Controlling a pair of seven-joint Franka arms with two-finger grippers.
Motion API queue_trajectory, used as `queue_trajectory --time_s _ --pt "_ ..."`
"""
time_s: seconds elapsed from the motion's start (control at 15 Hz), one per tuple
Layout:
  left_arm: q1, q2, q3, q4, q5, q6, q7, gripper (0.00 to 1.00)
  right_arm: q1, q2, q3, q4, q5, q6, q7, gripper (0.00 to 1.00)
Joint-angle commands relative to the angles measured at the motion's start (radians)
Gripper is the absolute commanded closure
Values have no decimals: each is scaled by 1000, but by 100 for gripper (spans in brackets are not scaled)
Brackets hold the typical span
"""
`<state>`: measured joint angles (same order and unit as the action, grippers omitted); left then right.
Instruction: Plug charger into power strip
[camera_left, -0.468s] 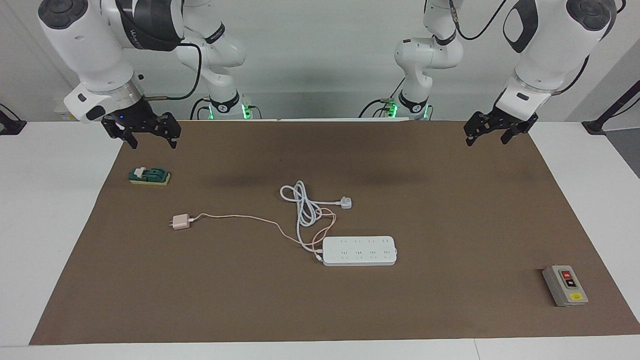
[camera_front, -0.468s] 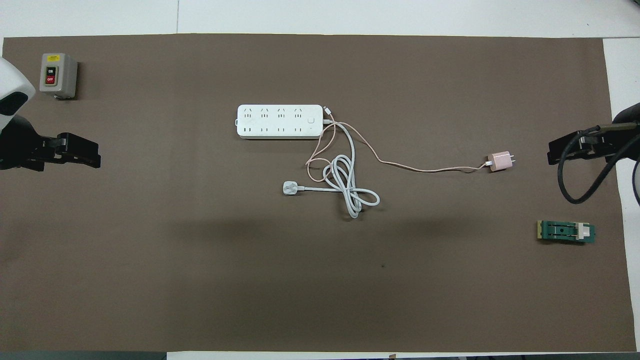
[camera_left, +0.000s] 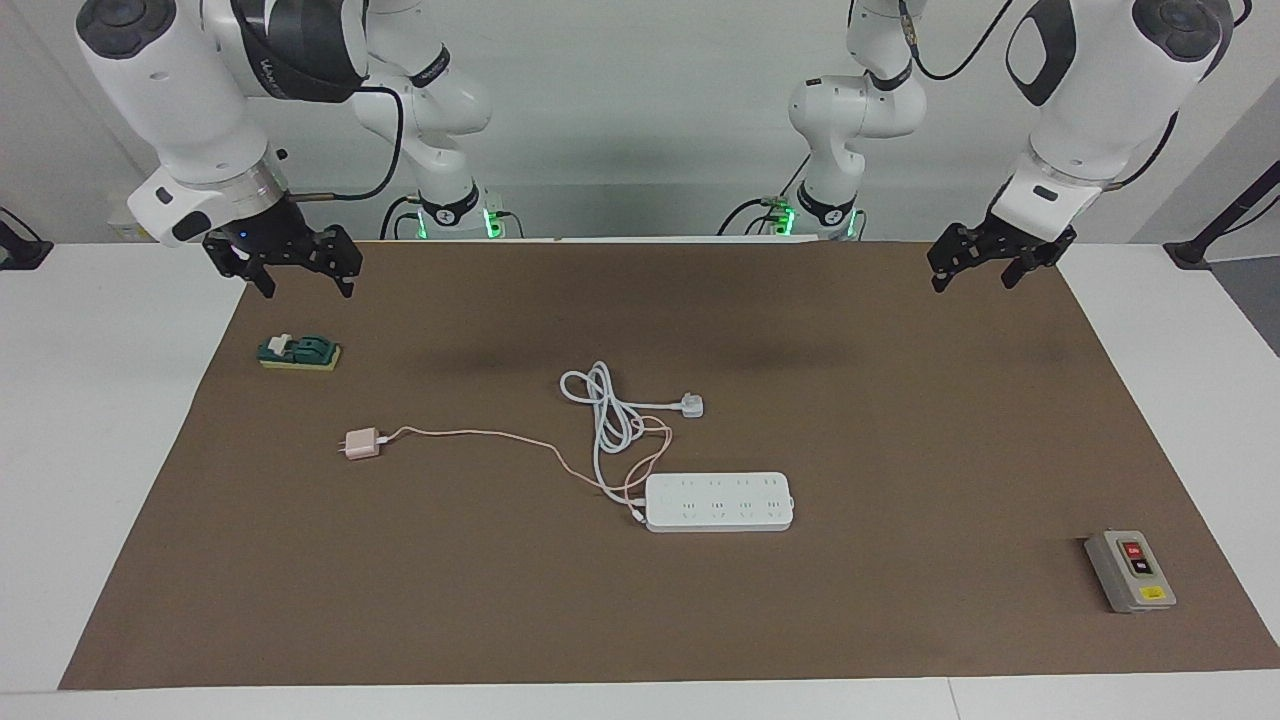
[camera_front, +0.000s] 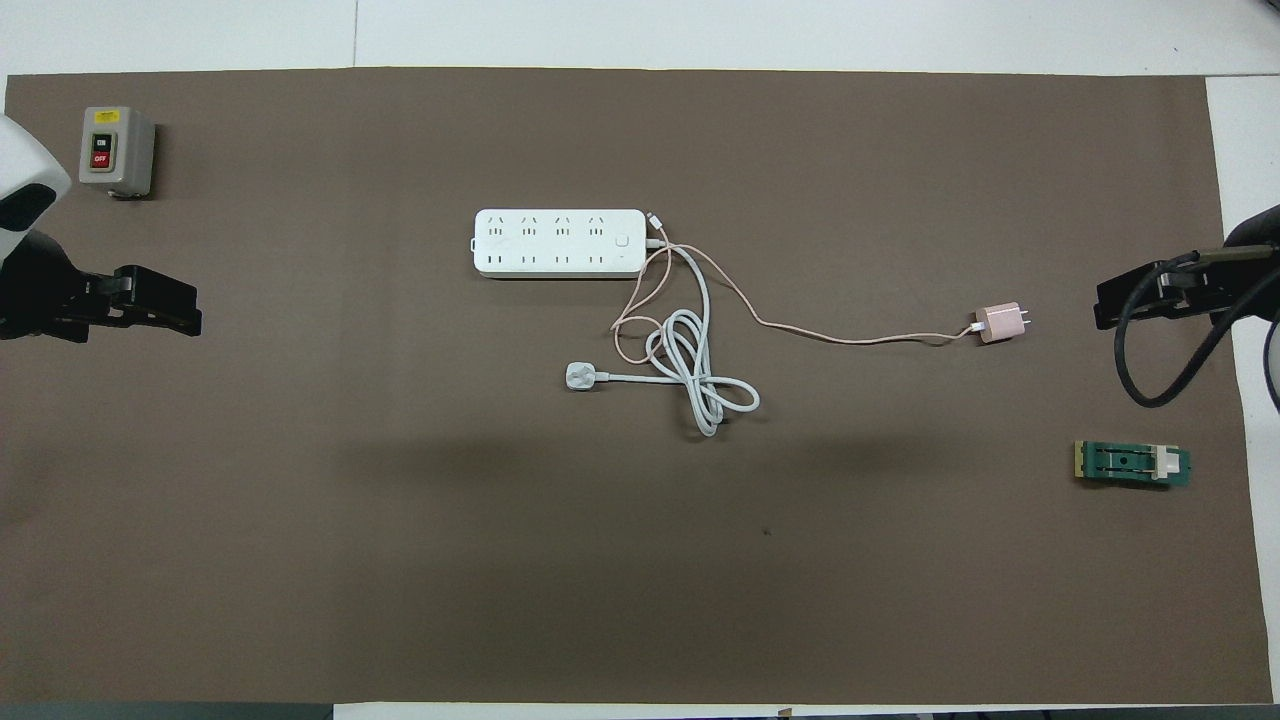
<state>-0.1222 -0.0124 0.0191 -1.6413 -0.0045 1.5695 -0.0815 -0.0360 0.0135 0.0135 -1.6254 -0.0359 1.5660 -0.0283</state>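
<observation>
Pink charger (camera_left: 361, 443) is lying untouched on the mat, inward from the right gripper (camera_left: 297, 273), well apart from the power strip (camera_left: 718, 501). Both jaws are hanging wide, empty; left gripper (camera_left: 976, 271) waiting. Next: right descending to grasp charger, prongs reoriented.

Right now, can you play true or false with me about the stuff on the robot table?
1. The charger is plugged into the power strip. False: it lies on the brown mat, apart from the strip, toward the right arm's end.
2. The power strip is farther from the robots than the white plug. True.
3. The right gripper holds the charger. False: it is open and empty, up over the mat's edge.
4. The grey button box sits toward the left arm's end. True.
5. The left gripper is open and holds nothing. True.
</observation>
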Motion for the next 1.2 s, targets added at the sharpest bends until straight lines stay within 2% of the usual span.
queue_trajectory --time_s 0.0,0.2,0.4,0.87,1.14 --pt "6 -15 -2 -9 8 -9 11 0 -15 -1 16 7 -16 9 -15 0" --pt "1 -18 -2 -17 9 -12 11 0 -36 0 8 2 -1 69 -22 0" --pt "-2 -21 -2 -25 8 -9 9 0 -65 19 8 -11 42 68 59 0" --pt "1 -24 -4 -35 8 -8 11 0 -249 195 5 -10 284 57 321 0" --pt "4 -24 -2 -28 8 -11 6 0 -297 302 5 -11 399 55 530 0"
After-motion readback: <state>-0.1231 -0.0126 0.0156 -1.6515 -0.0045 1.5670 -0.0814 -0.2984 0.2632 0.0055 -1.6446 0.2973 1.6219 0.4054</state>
